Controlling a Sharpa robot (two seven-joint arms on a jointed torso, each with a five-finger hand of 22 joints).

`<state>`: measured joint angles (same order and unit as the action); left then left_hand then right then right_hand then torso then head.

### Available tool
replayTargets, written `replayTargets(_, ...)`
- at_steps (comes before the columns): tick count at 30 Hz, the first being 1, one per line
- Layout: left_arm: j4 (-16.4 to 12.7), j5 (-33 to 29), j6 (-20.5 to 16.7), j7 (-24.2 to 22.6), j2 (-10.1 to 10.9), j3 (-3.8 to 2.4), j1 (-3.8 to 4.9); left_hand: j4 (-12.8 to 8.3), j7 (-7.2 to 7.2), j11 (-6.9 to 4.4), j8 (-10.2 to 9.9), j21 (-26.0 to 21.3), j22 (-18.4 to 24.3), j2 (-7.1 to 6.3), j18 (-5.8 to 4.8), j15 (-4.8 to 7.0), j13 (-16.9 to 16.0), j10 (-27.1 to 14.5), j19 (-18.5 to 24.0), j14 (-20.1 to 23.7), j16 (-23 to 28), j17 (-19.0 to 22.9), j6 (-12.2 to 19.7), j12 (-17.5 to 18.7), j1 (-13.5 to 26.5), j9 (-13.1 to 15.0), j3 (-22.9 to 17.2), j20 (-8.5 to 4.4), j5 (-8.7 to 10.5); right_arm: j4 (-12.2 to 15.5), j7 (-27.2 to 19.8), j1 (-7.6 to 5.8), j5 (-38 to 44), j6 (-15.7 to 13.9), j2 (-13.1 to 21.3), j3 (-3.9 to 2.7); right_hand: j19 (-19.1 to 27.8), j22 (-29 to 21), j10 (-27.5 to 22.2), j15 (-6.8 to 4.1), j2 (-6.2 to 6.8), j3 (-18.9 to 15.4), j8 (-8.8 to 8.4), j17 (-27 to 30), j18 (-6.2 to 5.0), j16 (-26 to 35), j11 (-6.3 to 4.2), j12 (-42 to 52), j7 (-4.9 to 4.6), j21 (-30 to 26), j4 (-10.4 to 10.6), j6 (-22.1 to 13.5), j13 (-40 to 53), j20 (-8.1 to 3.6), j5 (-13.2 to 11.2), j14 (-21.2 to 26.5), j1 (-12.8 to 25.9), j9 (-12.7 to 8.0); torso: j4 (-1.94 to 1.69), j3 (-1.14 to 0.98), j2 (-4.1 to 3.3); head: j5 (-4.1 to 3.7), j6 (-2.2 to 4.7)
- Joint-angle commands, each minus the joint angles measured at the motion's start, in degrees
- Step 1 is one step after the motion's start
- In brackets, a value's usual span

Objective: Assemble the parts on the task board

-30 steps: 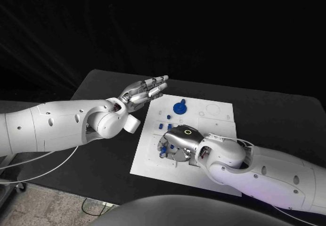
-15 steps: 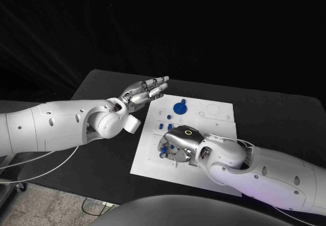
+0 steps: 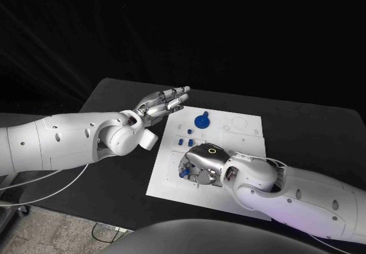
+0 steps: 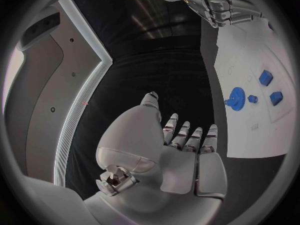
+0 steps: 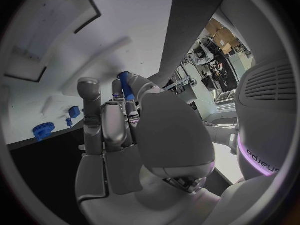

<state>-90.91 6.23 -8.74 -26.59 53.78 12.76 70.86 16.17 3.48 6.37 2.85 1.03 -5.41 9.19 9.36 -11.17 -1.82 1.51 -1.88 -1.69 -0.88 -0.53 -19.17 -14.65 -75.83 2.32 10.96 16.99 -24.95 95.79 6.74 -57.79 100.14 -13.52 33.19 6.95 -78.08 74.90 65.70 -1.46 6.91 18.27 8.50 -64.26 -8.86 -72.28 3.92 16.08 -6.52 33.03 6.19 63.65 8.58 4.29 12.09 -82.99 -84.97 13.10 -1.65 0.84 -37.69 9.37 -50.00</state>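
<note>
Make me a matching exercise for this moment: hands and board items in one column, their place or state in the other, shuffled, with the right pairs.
1. left hand
2. right hand
3. blue gear
4. task board

a. white plate on the black table
b. lies on the board's far part, untouched
c. raised off the board's far left corner, fingers apart, holding nothing
d. over the board, pinching a small blue part

Pairs: 1-c, 2-d, 3-b, 4-a

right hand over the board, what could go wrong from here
1. The right hand covers the near-left part of the task board in the head view, so alignment is hard to check.
2. It pinches a blue part at its fingertips; a slip could drop it.
3. Loose small blue pieces and the blue gear lie just beyond it and might get knocked.
</note>
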Motion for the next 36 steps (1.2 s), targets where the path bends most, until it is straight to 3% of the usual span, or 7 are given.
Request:
replayTargets(1, 0.0, 0.0, 1.2, -0.2, -0.1, -0.03, -0.04, 0.1, 0.45, -0.54, 0.3, 0.2, 0.0, 0.46, -0.91, -0.40, -0.1, 0.0, -0.3, -0.1, -0.2, -0.1, 0.0, -0.2, 0.0, 0.1, 0.2, -0.05, -0.23, 0.0, 0.6, 0.16, 0.6, 1.1, 0.0, 0.07, 0.6, 4.0, 1.5, 0.06, 0.31, 0.4, -0.41, 0.2, 0.52, 0.4, -1.03, -0.2, -0.10, -0.5, -0.1, -0.6, 0.0, 0.16, 0.2, 0.5, -0.2, 0.0, -0.01, 0.01, 0.00, 0.05, 0.00)
replayTargets(6, 0.0, 0.0, 1.3, -0.1, -0.1, -0.03, -0.05, 0.1, 0.47, -0.53, 0.3, 0.3, 0.0, 0.55, -0.92, -0.41, -0.1, 0.0, -0.3, -0.1, -0.2, -0.1, 0.0, -0.2, 0.0, 0.1, 0.1, -0.04, -0.24, -0.1, 1.2, 0.16, 0.8, 1.3, -0.1, 0.07, 2.9, 3.0, -1.8, 1.16, 1.42, -0.2, -3.89, 2.6, 0.07, 2.5, 0.10, -1.5, -1.10, -6.0, 0.8, -6.6, -0.3, 0.80, -0.7, 2.3, 1.2, -1.4, -0.01, 0.04, -0.01, 0.04, 0.00)
replayTargets(9, 0.0, 0.0, 1.3, 0.0, -0.2, -0.03, -0.06, 0.1, 0.47, -0.53, 0.3, 0.3, 0.0, 0.55, -0.92, -0.41, -0.1, 0.0, -0.3, -0.1, -0.2, -0.1, 0.0, -0.2, 0.0, 0.1, 0.1, -0.04, -0.24, -0.1, 1.1, 0.17, 0.8, 1.0, -0.1, 0.07, 3.8, 2.7, -3.6, 1.63, 1.77, -0.6, -4.78, 3.1, -0.11, 2.9, 0.55, -1.4, 0.41, -7.5, 1.2, -11.6, 0.0, 1.19, -1.4, 3.0, 1.7, -2.5, -0.02, 0.04, -0.01, 0.09, 0.00)
replayTargets(13, 0.1, 0.0, 1.4, 0.1, -0.2, -0.03, -0.07, 0.2, 0.51, -0.51, 0.3, 0.3, -0.1, 0.68, -0.94, -0.43, -0.1, 0.0, -0.3, -0.1, -0.2, -0.1, 0.0, -0.2, 0.0, 0.0, 0.1, -0.04, -0.24, -0.2, 0.7, 0.17, 0.7, 0.5, -0.3, 0.07, 4.6, 2.4, -4.3, 1.67, 1.77, -1.4, -4.88, 3.7, -0.42, 3.3, 0.66, 0.0, 1.09, -9.2, 1.6, -15.4, 0.9, 1.55, -3.0, 3.7, 2.1, -3.5, -0.04, 0.02, 0.01, 0.13, 0.00)
replayTargets(19, 0.3, 0.0, 1.4, 0.2, -0.3, -0.03, -0.09, 0.2, 0.54, -0.48, 0.3, 0.3, -0.1, 0.82, -0.96, -0.45, -0.1, 0.0, -0.4, -0.1, -0.3, -0.1, 0.0, -0.2, 0.0, 0.0, 0.1, -0.04, -0.24, -0.2, 0.2, 0.17, 0.4, -0.2, -0.4, 0.07, 5.1, 2.2, -4.5, 1.68, 1.75, -2.0, -4.69, 4.4, -0.64, 3.8, 0.61, 0.9, 1.35, -10.5, 2.0, -16.1, 1.5, 1.67, -3.7, 4.2, 2.4, -3.7, -0.03, 0.02, 0.00, 0.19, 0.00)
replayTargets(30, 0.3, 0.0, 1.5, 0.3, -0.4, -0.03, -0.30, 0.2, 0.58, -0.44, 0.3, 0.3, -0.1, 0.97, -0.99, -0.49, -0.1, 0.0, -0.4, -0.1, -0.3, -0.1, 0.1, -0.2, 0.0, 0.0, 0.1, -0.03, -0.24, 0.9, -0.4, -0.03, 0.2, -3.3, 1.3, 0.06, 5.1, 2.2, -4.5, 1.26, 1.39, -2.7, -3.44, 4.3, -0.80, 3.6, 0.04, 3.7, 0.37, -10.7, 2.4, -14.4, 3.2, 1.49, -3.5, 4.3, 2.2, -3.6, -0.05, 0.03, 0.06, 0.27, 0.00)
replayTargets(36, 0.3, 0.0, 1.4, 0.4, -0.3, -0.03, -0.34, 0.2, 0.58, -0.43, 0.3, 0.3, -0.2, 0.98, -0.99, -0.49, -0.1, 0.0, -0.4, -0.2, -0.3, -0.1, 0.0, -0.2, 0.0, 0.0, 0.1, -0.03, -0.24, 4.2, 0.7, -2.82, -0.9, -3.9, 5.6, 0.04, 5.1, 2.0, -5.7, 1.36, 1.85, -4.0, -3.33, 4.8, -0.83, 3.9, 0.14, 5.2, 0.30, -11.3, 3.6, -14.5, 4.2, 1.55, -5.5, 4.5, 3.2, -3.8, 0.07, 0.02, 0.07, 0.09, 0.00)
